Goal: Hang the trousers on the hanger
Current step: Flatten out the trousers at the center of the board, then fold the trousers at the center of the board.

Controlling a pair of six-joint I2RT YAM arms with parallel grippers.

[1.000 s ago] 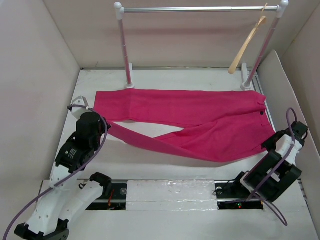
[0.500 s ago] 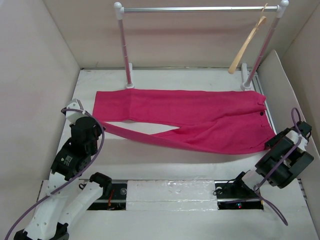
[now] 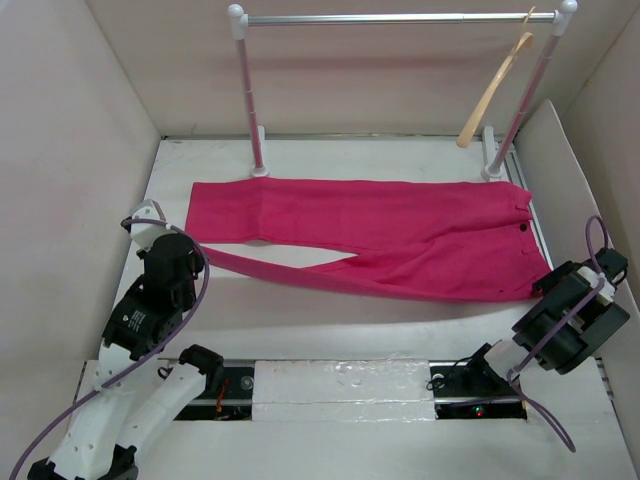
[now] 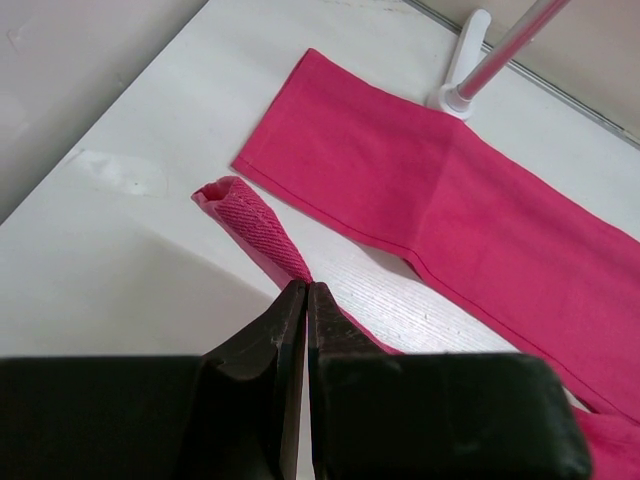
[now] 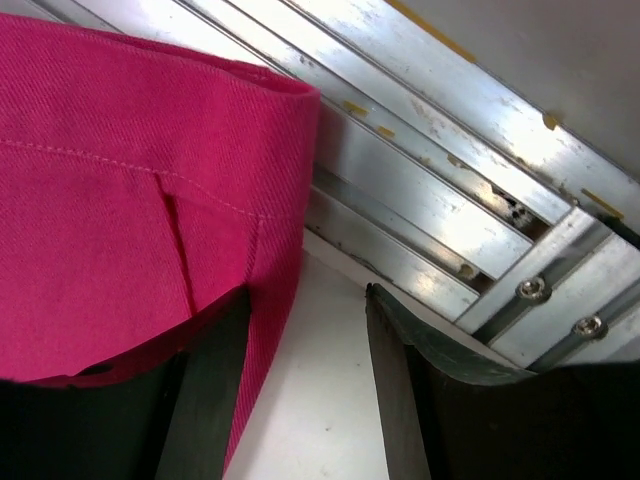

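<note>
Our left fingers clamp 1 leg end of the trousers; our right fingers gape at the trousers' waistband corner.

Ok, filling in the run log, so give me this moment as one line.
left gripper: shut on trousers | right gripper: open at waistband | hanger: on rail, bare

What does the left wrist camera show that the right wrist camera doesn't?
Only the left wrist view: the left gripper shut on the bright magenta-pink fabric trousers near one leg's cuff, the other leg lying flat, and the white foot of the metal rail frame. Only the right wrist view: the right gripper open beside the waistband corner, plus ribbed silver metal track. Both: the trousers and the white table.
</note>
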